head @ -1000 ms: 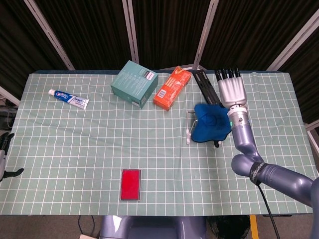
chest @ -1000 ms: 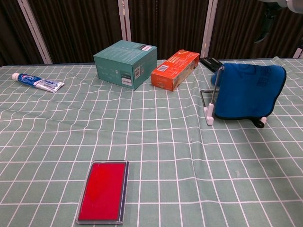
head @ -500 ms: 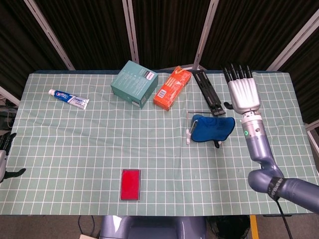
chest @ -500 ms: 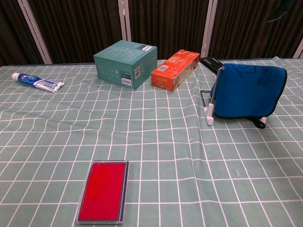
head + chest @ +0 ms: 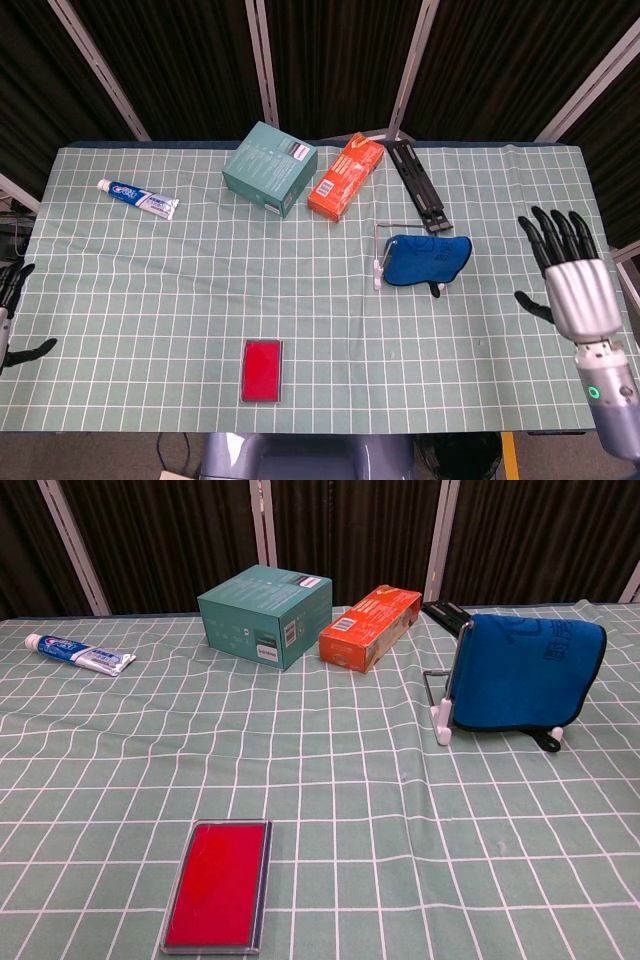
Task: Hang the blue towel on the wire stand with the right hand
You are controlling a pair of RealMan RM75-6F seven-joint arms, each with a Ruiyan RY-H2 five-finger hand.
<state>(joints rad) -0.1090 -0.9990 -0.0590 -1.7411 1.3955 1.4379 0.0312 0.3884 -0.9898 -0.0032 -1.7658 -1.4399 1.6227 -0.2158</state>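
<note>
The right hand (image 5: 575, 285) hangs over the table's right edge, fingers spread and holding nothing, well apart from the towel (image 5: 427, 259). The towel is draped over the stand (image 5: 442, 702), hanging down both sides of its top bar, with the stand's white feet showing at the bottom corners. Taking the stand as landmark: a black folded rack (image 5: 420, 185) lies just behind it; the orange box (image 5: 346, 177) sits behind and to its left, and the teal box (image 5: 270, 168) further left, beside the orange one. A toothpaste tube (image 5: 138, 198) lies far to the left near the table's (image 5: 150, 300) far corner. A red case (image 5: 263, 370) lies well in front and to the left. The left hand (image 5: 12, 310) shows only partly at the table's left edge; its fingers are spread.
</note>
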